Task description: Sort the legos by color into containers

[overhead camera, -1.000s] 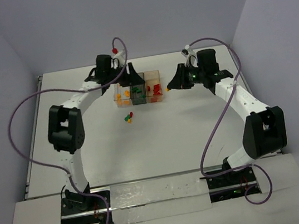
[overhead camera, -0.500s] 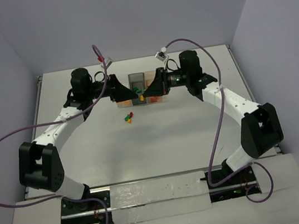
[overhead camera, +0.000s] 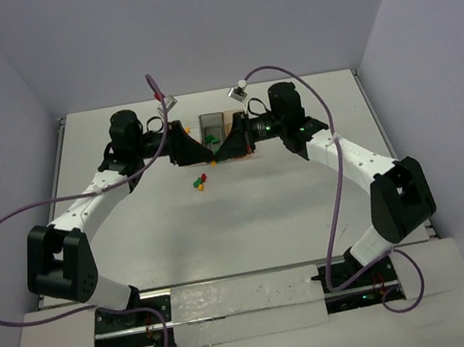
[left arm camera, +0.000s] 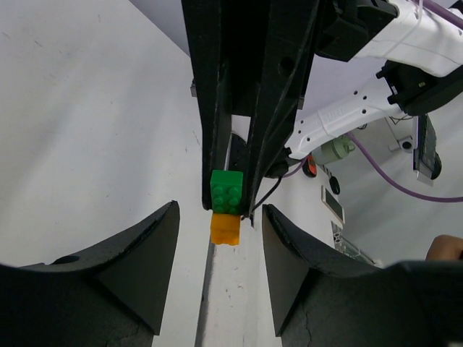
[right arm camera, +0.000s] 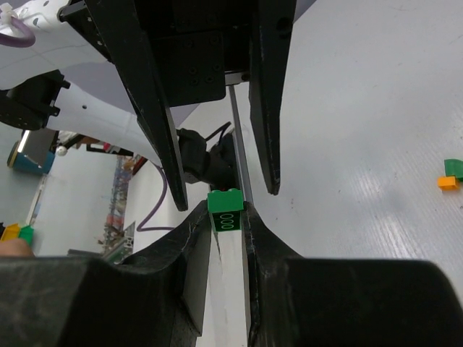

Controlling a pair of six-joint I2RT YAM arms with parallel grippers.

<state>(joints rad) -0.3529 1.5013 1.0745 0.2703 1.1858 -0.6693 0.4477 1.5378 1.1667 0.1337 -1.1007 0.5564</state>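
Both grippers meet tip to tip at far centre of the table [overhead camera: 307,206], just near of the containers [overhead camera: 212,124]. The row is mostly hidden behind them, and only the dark middle bin shows clearly. The table's far edge lies close behind the bins. Wide bare surface lies near, left and right of the meeting point. Three loose legos [overhead camera: 201,181] sit just near of the tips, apart from both grippers. Right gripper [right arm camera: 226,210]: fingers [right arm camera: 195,238] clamped on a green brick [left arm camera: 227,191], with an orange brick [left arm camera: 225,229] stuck to its end, pointing toward the left arm. Left gripper [left arm camera: 221,217]: fingers [left arm camera: 145,253] spread about halfway, one either side of the orange brick, gap visible on both sides, touching nothing.
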